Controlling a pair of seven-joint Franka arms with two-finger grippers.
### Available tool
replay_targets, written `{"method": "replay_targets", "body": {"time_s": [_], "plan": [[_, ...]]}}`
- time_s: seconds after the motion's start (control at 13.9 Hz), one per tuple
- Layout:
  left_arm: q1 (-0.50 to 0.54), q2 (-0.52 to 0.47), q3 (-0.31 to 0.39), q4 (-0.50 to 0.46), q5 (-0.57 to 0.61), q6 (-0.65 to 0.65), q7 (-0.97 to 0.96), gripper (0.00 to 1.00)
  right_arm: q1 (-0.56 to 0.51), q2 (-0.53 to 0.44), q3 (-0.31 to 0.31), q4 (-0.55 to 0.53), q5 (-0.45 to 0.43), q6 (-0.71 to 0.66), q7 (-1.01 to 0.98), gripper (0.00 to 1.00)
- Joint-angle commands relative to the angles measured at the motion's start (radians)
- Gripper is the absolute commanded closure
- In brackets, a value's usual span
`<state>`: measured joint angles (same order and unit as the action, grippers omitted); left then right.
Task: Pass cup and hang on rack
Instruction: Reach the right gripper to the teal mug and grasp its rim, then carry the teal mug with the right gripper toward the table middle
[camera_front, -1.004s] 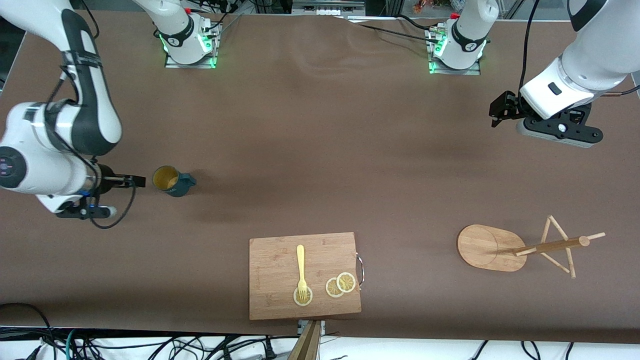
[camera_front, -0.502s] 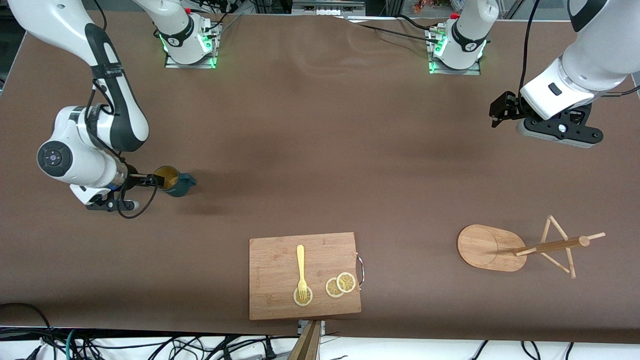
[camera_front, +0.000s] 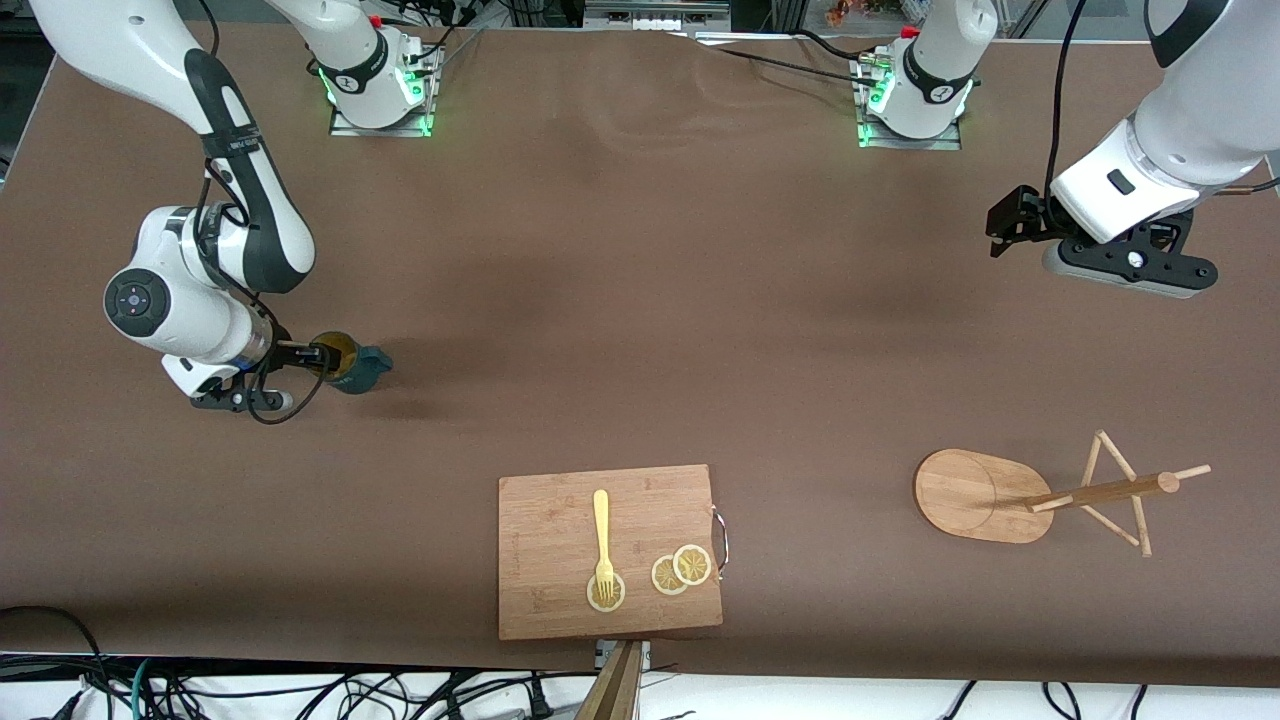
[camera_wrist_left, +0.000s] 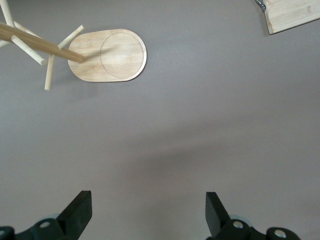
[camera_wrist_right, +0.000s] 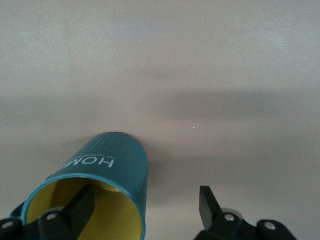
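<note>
The dark teal cup (camera_front: 356, 370) stands upright on the brown table toward the right arm's end, its handle pointing toward the left arm's end. My right gripper (camera_front: 322, 355) is open and straddles the cup's wall. In the right wrist view one finger (camera_wrist_right: 80, 202) sits inside the yellow mouth of the cup (camera_wrist_right: 107, 162) and the other is outside; the gripper (camera_wrist_right: 145, 196) is not closed on it. The bamboo rack (camera_front: 980, 495) stands toward the left arm's end, nearer the front camera. My left gripper (camera_front: 1003, 222) is open and empty, up over bare table; it (camera_wrist_left: 149, 200) looks down at the rack (camera_wrist_left: 107, 56).
A wooden cutting board (camera_front: 550, 520) with a yellow fork (camera_front: 601, 525) and lemon slices (camera_front: 681, 570) lies at the table's near edge, in the middle. Its corner shows in the left wrist view (camera_wrist_left: 292, 15).
My right arm has swung toward the cup, and its gripper has moved from beside the cup to over its rim, one finger now inside. The left gripper has shifted slightly.
</note>
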<state>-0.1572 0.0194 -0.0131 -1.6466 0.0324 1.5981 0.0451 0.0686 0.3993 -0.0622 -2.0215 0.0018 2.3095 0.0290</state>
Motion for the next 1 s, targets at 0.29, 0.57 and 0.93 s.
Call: {"method": "replay_targets", "body": {"time_s": [0.29, 0.57, 0.93], "plan": [[0.001, 0.013, -0.005, 0.033, 0.032, -0.024, -0.005, 0.00, -0.003, -0.031, 0.030, -0.025, 0.017, 0.007, 0.019, 1.00], [0.001, 0.013, -0.005, 0.033, 0.032, -0.024, -0.005, 0.00, -0.003, -0.037, 0.077, 0.038, 0.023, 0.004, 0.020, 1.00], [0.001, 0.013, -0.005, 0.033, 0.032, -0.024, -0.005, 0.00, 0.121, -0.008, 0.171, 0.185, 0.023, -0.021, 0.337, 1.00]]}}
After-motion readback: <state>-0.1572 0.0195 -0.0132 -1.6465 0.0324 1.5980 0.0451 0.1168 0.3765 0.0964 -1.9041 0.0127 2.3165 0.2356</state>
